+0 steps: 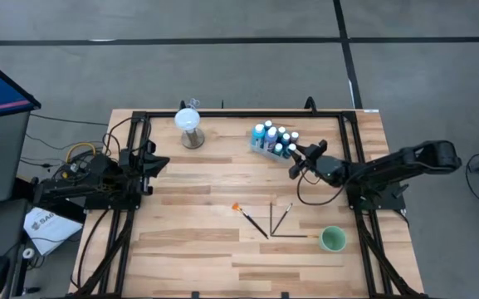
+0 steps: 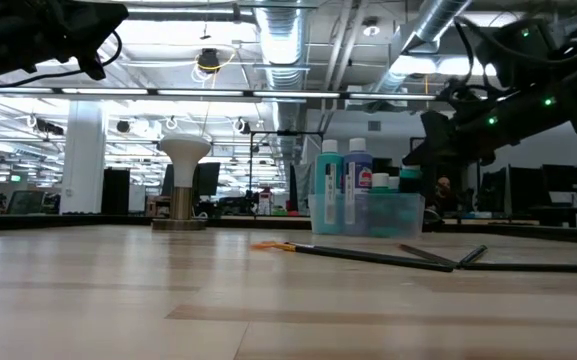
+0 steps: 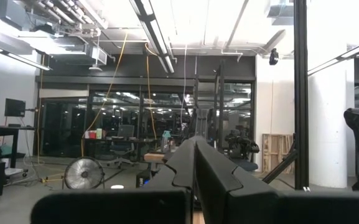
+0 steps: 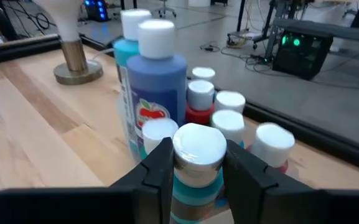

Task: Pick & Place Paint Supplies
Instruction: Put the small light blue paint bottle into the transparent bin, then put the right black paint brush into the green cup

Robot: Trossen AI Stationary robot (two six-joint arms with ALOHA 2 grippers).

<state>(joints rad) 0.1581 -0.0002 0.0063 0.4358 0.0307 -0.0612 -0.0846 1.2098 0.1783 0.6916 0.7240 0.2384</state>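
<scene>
Right wrist view: the right gripper [image 4: 198,163] has its two dark fingers [image 4: 157,165] closed against the white cap of a teal paint bottle [image 4: 198,155], one finger on each side of the cap. That bottle stands at the near edge of a cluster of white-capped paint bottles [image 4: 219,115], which includes a tall blue bottle [image 4: 157,81] with a red label mark, a tall teal bottle [image 4: 129,62] beside it, and shorter red bottles farther back.

High view: the cluster sits in a clear tray [image 1: 271,143] at upper centre-right of the wooden table [image 1: 197,249]. The right gripper [image 1: 295,162] reaches in from the right side of the frame and meets the lower right corner of the cluster. Below it, near the centre of the table, lie several thin dark paintbrushes [image 1: 276,220]; an orange-tipped paintbrush [image 1: 251,218] is the leftmost. A green cup [image 1: 332,239] stands just right of the brushes. A white globe on a round base [image 1: 189,126] stands at upper centre-left, well apart from the bottles.

The left gripper [image 1: 158,162] rests at the left edge of the table, away from all supplies. In the left wrist view its fingers [image 3: 195,171] press together with no visible gap and hold nothing.
</scene>
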